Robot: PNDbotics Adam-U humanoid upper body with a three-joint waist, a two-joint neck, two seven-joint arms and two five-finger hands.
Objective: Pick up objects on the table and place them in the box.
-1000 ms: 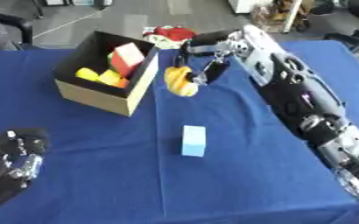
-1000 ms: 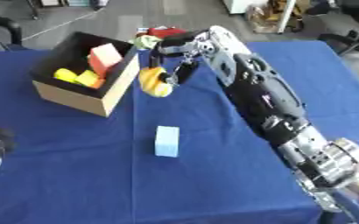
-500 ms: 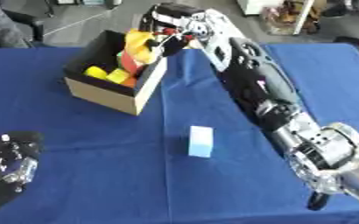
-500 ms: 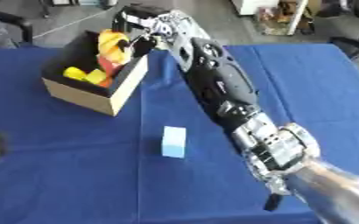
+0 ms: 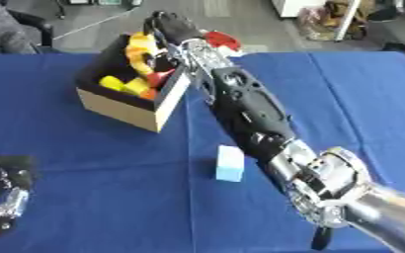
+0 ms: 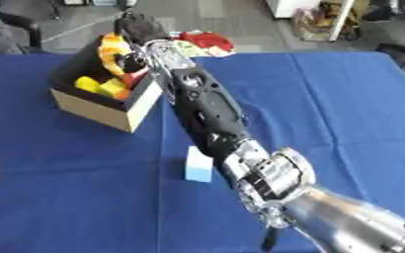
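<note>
My right arm reaches from the lower right across the table to the far left, and its hand [image 5: 170, 25] hangs over the open cardboard box [image 5: 124, 111]. The fingers are curled round the top of a yellow and orange curved object [image 5: 138, 53] that dangles into the box's opening. Yellow pieces [image 5: 112, 82] and a red piece [image 5: 157, 77] lie inside the box. A light blue block [image 5: 229, 163] stands on the blue table [image 5: 94, 163] near the middle, beside my forearm. My left hand [image 5: 2, 198] rests open at the lower left corner.
Red and green things [image 6: 202, 41] lie at the table's far edge, just behind my right arm. The floor beyond holds chairs and clutter. The right part of the blue cloth [image 5: 361, 104] shows bare.
My right hand has carried the yellow and orange object left and farther away, from beside the box to over its opening. The camera has shifted too. The blue block and left hand stay put.
</note>
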